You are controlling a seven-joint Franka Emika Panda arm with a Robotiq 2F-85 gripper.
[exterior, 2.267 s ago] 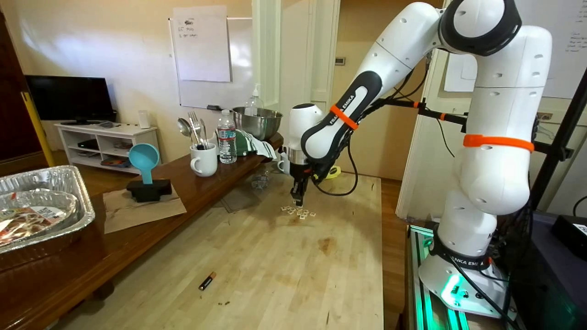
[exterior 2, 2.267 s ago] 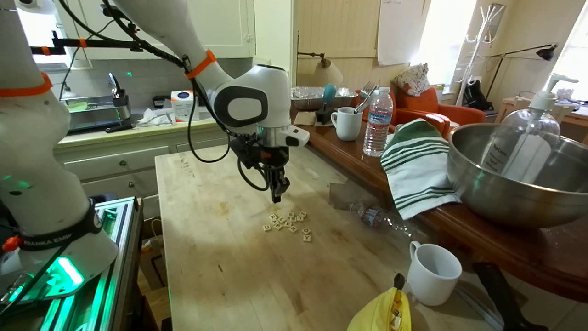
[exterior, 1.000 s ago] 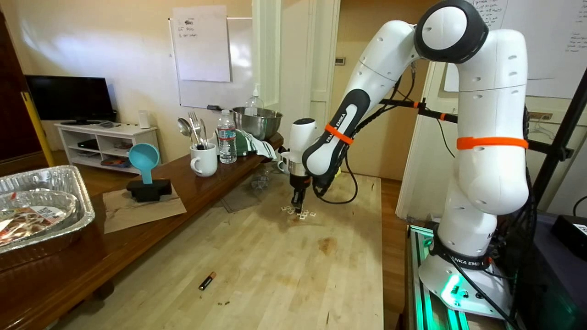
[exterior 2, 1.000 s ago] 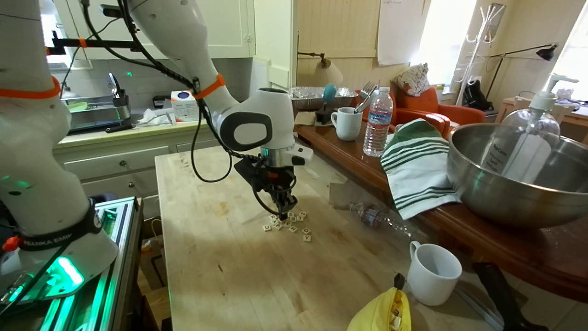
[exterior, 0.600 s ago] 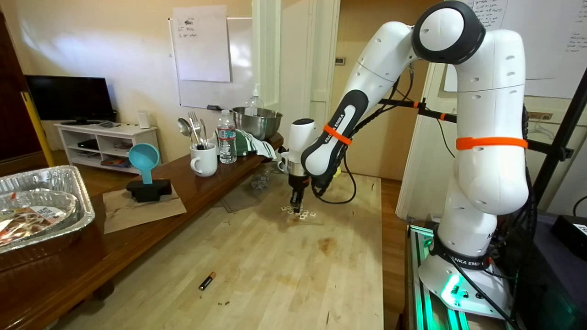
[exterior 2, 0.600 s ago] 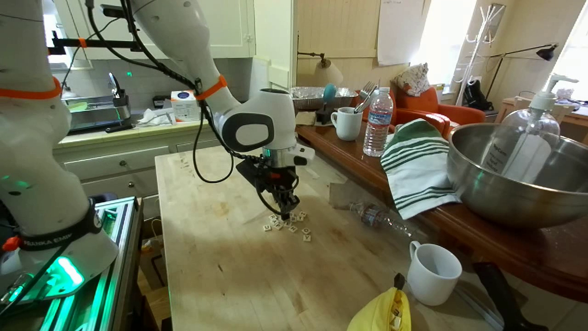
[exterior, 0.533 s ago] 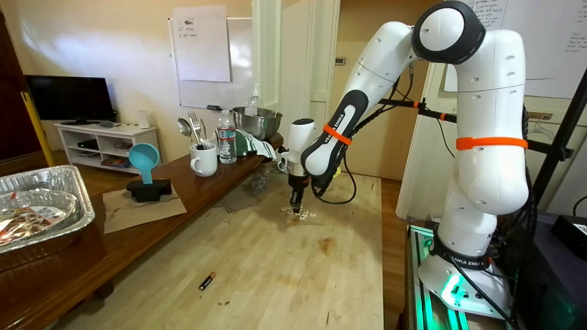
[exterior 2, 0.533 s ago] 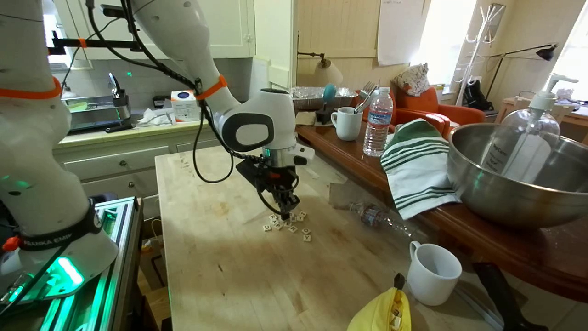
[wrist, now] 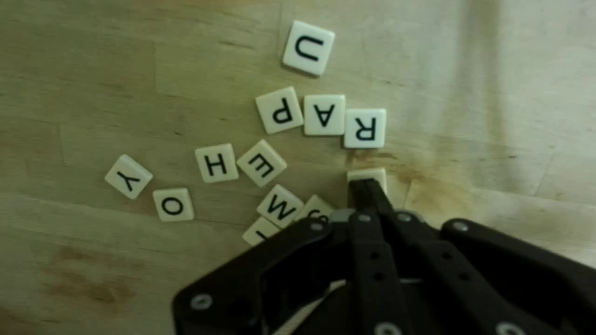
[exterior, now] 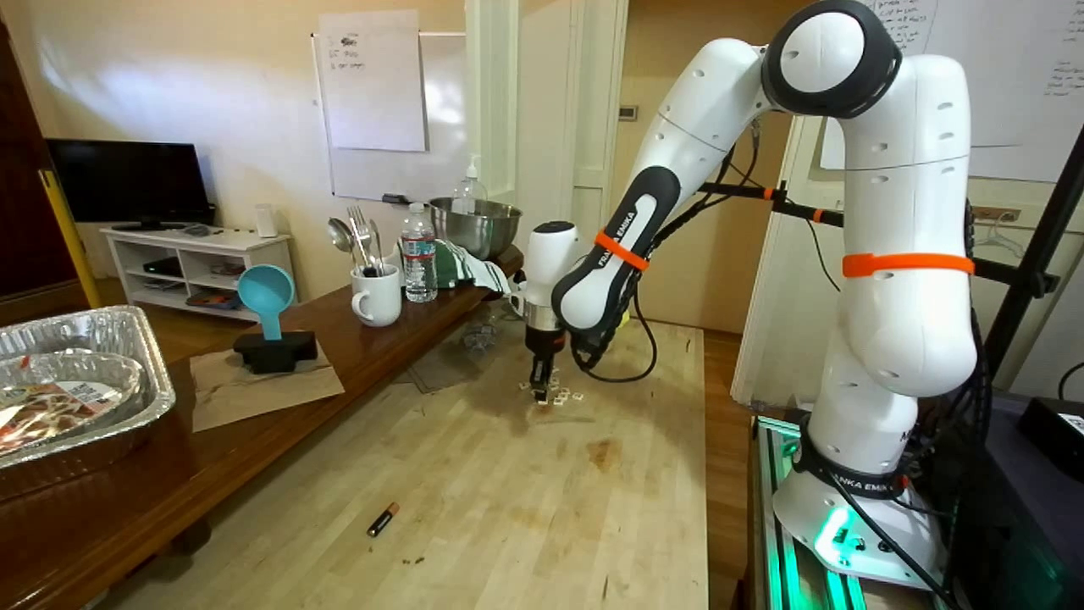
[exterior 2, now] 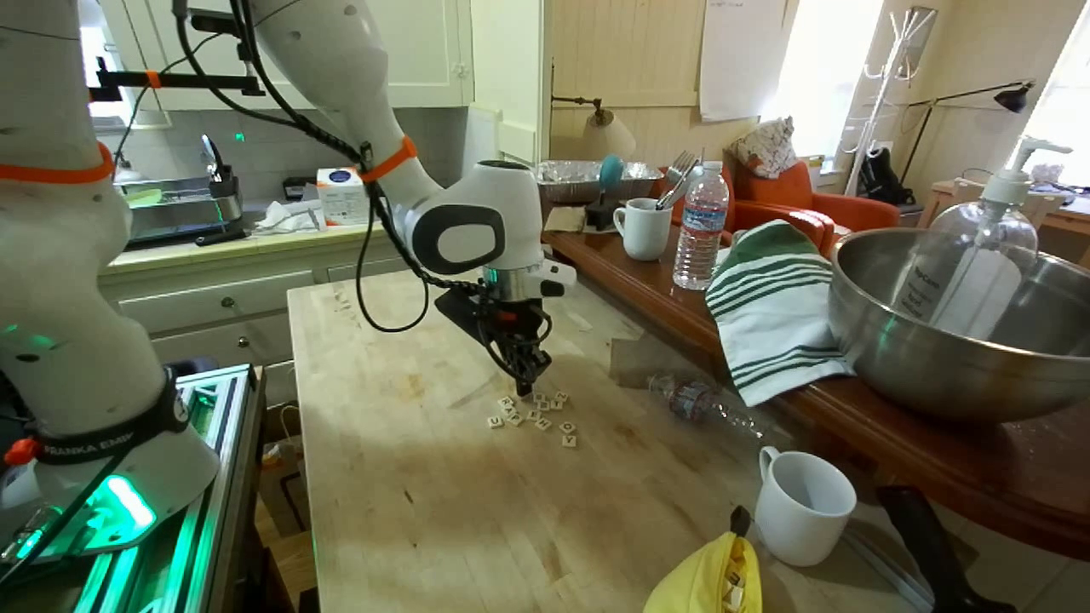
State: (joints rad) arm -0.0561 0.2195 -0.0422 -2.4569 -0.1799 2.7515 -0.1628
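- Pale, grainy wooden tabletop [wrist: 503, 232] beneath the black metal gripper [wrist: 365, 184], jaws closed
- Square cream tile [wrist: 369, 173] (half covered) under its tips
- Lettered cream tiles [wrist: 324, 115] beside it

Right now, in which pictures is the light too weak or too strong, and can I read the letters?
Wrist view: dim and greenish, the gripper nearly black, though most letter tiles read clearly; in an exterior view: glare washes out the window; in both exterior views: tiles look tiny, hard to read.

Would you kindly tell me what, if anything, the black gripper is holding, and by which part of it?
Nothing appears held: the black gripper is shut, with a square cream tile right below it.
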